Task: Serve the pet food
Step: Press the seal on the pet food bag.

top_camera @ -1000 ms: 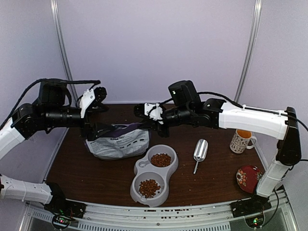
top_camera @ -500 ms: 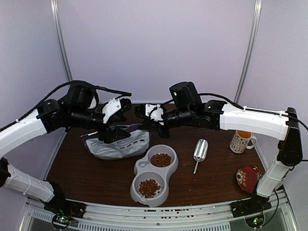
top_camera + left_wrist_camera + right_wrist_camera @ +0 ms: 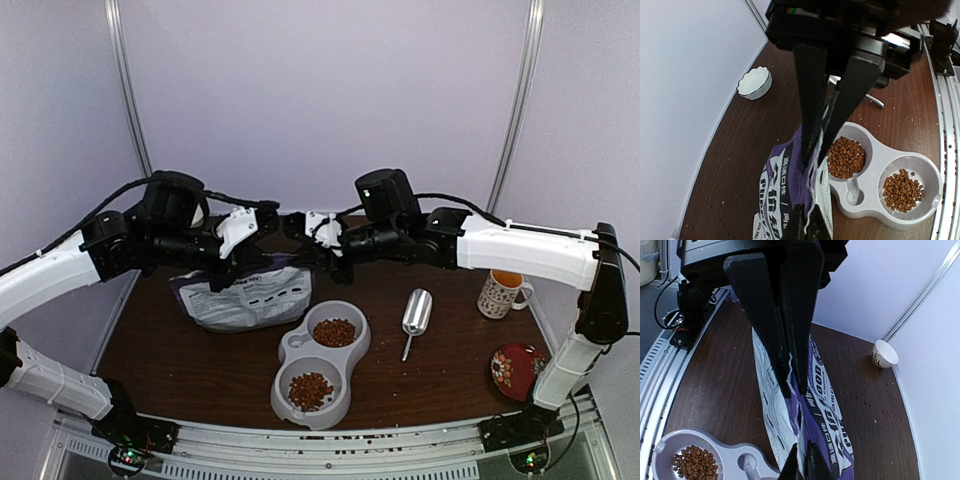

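Red-brown kibble (image 3: 334,332) in grey dbl bowl (image 3: 342,392), near purple bag (image 3: 245,295)

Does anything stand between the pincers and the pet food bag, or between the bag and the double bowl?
Nothing visible. The left pincer and right pincer are each shut on the top edge of the purple bag, and the grey double bowl sits in front of the bag. The metal scoop lies aside, right of the bowl.

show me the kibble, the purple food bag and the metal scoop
kibble (image 3: 334,332): top external view, on the farther of the two piles
purple food bag (image 3: 250,300): top external view, on its pale printed face
metal scoop (image 3: 417,311): top external view, on its scoop end
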Available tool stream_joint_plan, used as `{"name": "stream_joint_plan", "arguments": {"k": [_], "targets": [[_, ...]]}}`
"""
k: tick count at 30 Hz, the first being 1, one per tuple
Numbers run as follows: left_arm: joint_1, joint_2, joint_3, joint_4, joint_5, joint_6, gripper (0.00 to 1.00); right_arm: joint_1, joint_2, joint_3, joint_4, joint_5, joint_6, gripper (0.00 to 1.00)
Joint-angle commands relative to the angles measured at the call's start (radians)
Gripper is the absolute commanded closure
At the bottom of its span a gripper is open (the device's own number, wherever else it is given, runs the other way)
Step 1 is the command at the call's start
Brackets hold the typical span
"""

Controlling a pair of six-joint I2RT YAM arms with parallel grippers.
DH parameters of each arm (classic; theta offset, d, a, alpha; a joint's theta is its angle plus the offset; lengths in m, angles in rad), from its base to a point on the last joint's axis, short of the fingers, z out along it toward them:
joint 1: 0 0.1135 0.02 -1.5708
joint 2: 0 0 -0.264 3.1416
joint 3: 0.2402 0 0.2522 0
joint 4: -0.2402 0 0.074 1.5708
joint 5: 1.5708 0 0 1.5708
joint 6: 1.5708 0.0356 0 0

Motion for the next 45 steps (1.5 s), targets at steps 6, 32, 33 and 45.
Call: {"name": "stream_joint_plan", "arguments": {"k": [6, 32, 33, 45], "targets": [[0.011, -0.027, 0.0, 0.029, -0.005, -0.002, 0.99, 0.007, -0.008, 0.059, 0.064, -0.098, 0.051, 0.59], [0.012, -0.119, -0.059, -0.032, 0.014, -0.007, 0.39, 0.02, 0.115, 0.151, -0.016, -0.055, 0.042, 1.0], [0.012, -0.117, -0.063, -0.031, 0.016, -0.008, 0.34, 0.02, 0.116, 0.152, -0.015, -0.053, 0.043, 1.0], [0.012, -0.09, -0.154, 0.027, -0.134, 0.048, 0.98, 0.019, 0.071, 0.114, 0.057, -0.085, 0.075, 1.0]]}}
